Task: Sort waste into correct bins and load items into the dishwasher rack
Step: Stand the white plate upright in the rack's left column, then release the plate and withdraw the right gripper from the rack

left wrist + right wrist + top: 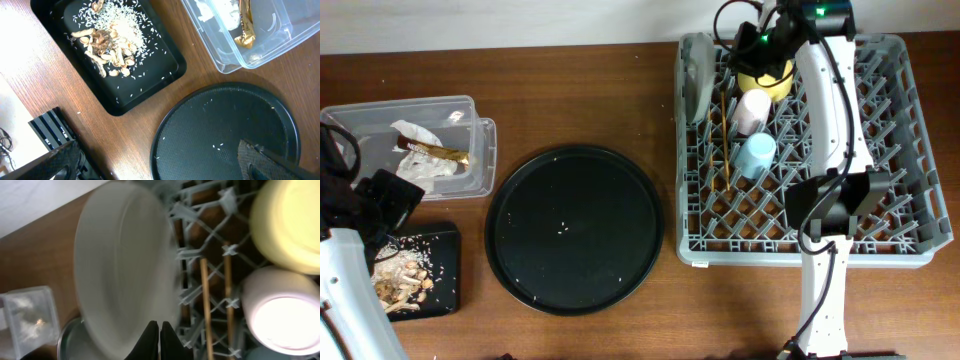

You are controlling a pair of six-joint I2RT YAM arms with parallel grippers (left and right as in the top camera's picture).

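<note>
The grey dishwasher rack (900, 130) holds the grey-white plate (698, 75) upright at its left edge, the yellow bowl (765, 82), the pink cup (753, 108), the light-blue cup (756, 155) and the chopsticks (725, 140). My right gripper (159, 340) is shut and empty, just right of the plate (125, 265), over the rack's far side. My left gripper (160, 167) is open and empty, above the round black tray's edge. The clear box (470, 165) holds tissues (420, 135) and the brown wrapper (435, 152). The flat black tray (448, 240) holds food scraps (400, 275).
The large round black tray (574, 228) lies mid-table with a few rice grains on it. The right wrist view also shows the bowl (290, 225), the pink cup (285, 315) and the chopsticks (205, 300). A wall runs along the table's far edge.
</note>
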